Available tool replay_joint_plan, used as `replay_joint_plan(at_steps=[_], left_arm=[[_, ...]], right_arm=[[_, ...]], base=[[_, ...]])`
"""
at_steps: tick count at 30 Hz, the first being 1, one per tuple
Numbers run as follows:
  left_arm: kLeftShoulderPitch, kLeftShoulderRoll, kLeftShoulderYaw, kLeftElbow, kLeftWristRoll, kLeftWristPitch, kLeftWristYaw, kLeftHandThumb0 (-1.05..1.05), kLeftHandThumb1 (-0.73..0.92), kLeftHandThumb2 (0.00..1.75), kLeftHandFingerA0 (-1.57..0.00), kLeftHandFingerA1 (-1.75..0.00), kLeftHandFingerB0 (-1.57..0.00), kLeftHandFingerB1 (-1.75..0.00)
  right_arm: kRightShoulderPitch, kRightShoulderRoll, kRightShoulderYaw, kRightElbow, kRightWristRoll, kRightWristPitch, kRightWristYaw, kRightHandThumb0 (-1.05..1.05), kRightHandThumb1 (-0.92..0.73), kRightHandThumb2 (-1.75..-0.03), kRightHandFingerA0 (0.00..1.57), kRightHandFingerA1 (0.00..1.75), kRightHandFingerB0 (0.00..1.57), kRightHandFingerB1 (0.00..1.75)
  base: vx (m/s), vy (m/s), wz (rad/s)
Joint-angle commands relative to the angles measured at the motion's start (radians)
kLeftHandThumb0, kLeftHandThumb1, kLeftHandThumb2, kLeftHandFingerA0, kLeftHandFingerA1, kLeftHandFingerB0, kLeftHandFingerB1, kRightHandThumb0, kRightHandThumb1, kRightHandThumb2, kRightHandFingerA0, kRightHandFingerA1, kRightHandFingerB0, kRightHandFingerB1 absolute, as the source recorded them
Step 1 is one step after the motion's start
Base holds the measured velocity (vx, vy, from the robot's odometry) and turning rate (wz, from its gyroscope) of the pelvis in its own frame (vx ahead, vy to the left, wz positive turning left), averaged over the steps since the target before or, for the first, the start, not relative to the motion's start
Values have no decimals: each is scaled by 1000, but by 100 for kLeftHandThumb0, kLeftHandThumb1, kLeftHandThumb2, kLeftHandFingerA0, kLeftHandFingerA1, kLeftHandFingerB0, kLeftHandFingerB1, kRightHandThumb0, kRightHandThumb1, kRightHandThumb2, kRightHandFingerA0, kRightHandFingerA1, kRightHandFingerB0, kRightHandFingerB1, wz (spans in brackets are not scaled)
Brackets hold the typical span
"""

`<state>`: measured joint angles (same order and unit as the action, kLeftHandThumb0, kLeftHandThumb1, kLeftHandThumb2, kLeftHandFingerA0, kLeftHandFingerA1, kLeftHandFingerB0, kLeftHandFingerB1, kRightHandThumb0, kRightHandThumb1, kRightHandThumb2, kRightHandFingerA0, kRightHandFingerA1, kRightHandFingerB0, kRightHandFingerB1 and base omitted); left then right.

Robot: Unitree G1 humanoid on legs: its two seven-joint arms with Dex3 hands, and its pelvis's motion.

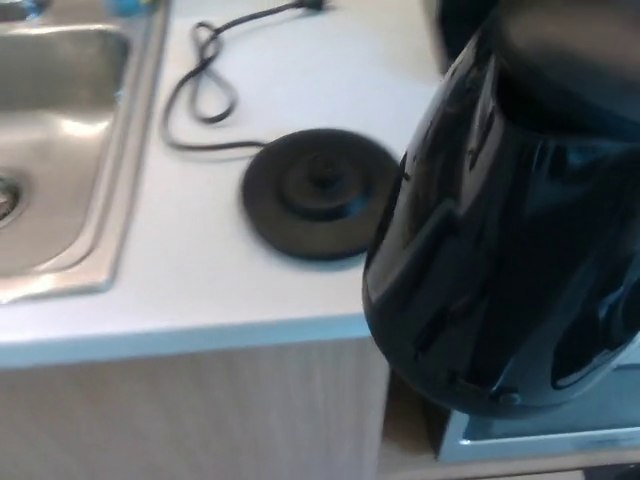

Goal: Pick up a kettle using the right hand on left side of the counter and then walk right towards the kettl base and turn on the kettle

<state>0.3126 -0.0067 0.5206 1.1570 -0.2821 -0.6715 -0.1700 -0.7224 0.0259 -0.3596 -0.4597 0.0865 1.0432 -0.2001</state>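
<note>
A glossy black kettle (510, 230) fills the right half of the head view, hanging close to the camera above the counter's front edge. Its body hides whatever holds it, and no hand can be made out against it. The round black kettle base (320, 192) lies flat on the white counter (200, 300), just left of the kettle and partly behind it. A black cord (200, 100) loops away from the base toward the back left. My left hand does not show.
A steel sink (60, 150) is set into the counter at the far left. Below the counter edge is a pale wood cabinet front (190, 420). A grey-white appliance edge (540, 430) shows at lower right, and a dark object (455, 30) stands at the top.
</note>
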Motion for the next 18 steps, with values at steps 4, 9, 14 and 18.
replay_joint_plan(at_steps=[4, 9, 14, 18], left_arm=[[-1, 25, 6, 7, -8, -61, 0, -6, 56, 93, -101, -86, -98, -72], [-5, 27, 5, 5, -5, -64, 3, -2, 51, 104, -99, -86, -96, -72], [-11, 20, 8, 5, -12, -57, 3, -3, 49, 101, -98, -88, -97, -73], [-14, 25, 9, 6, -14, -52, -1, -3, 50, 101, -96, -88, -96, -73]], right_arm=[[-42, -3, 15, 18, 9, -69, -14, -19, -38, -150, 112, 175, 95, 154], [-38, 3, 38, 17, 14, -78, -6, -19, -36, -146, 108, 175, 85, 161], [-46, -3, 65, 29, 2, -96, -8, -16, -41, -148, 110, 175, 92, 154], [-62, 0, 71, 34, 0, -102, -16, -16, -42, -149, 111, 175, 93, 155]], base=[[129, -82, -3], [129, -40, -5], [269, 110, -3], [241, 78, 4]])
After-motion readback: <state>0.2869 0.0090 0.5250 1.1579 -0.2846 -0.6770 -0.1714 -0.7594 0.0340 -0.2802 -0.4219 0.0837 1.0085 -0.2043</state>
